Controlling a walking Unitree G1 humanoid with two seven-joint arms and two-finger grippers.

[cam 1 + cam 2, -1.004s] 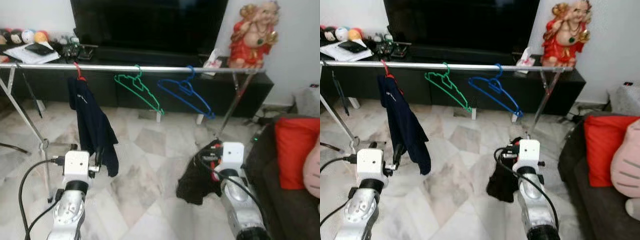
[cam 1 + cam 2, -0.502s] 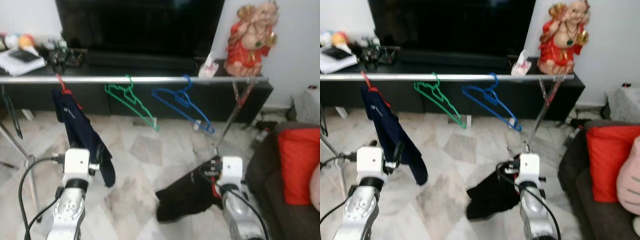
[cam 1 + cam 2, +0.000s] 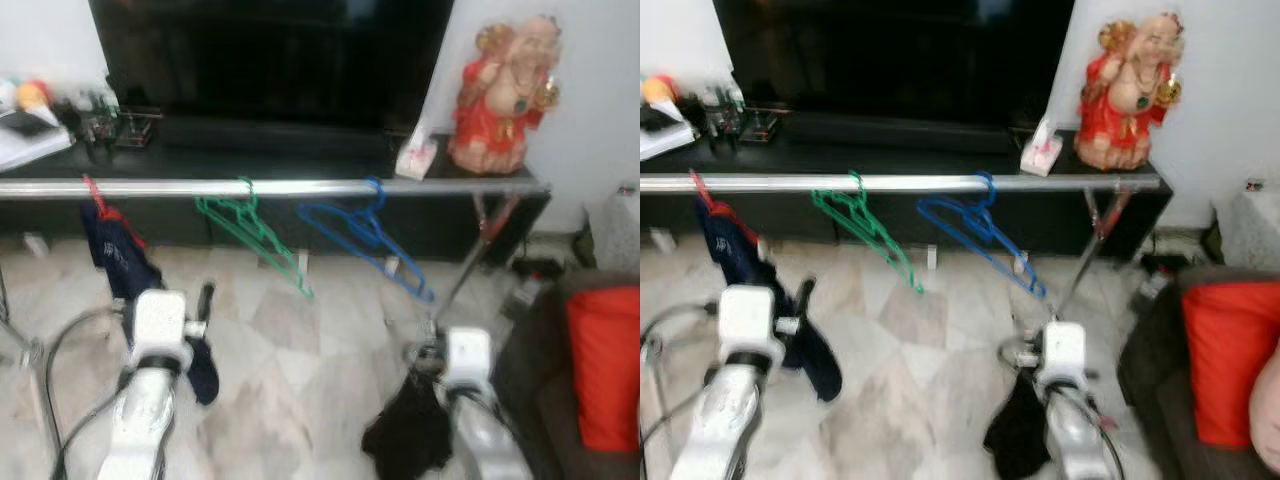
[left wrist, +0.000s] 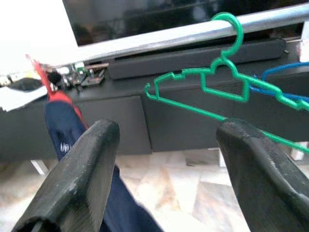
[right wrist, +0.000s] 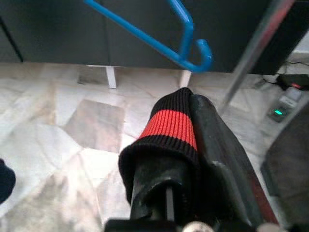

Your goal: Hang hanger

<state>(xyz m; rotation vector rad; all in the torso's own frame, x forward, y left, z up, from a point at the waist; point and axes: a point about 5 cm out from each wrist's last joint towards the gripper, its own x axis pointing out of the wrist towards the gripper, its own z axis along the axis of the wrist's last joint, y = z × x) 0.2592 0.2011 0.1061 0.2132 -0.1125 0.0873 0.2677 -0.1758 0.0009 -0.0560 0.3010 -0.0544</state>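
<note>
Gripping a black garment with a red-striped cuff, the right gripper sits low over the marble floor, the left gripper spread wide, and beyond them a green hanger and blue hanger hang on the silver rail.

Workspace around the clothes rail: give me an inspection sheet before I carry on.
Surface: pale marble tile floor.
Job's things: silver metal clothes rail carries a red hanger with navy garment, an empty green plastic hanger and an empty blue plastic hanger.
Also in the job: black garment with red stripe.
End effectors: left end effector open, facing the green hanger; right end effector shut on the black garment.
Cables: black cable at left arm.
Surroundings: black TV console, red figurine, red cushion.
</note>
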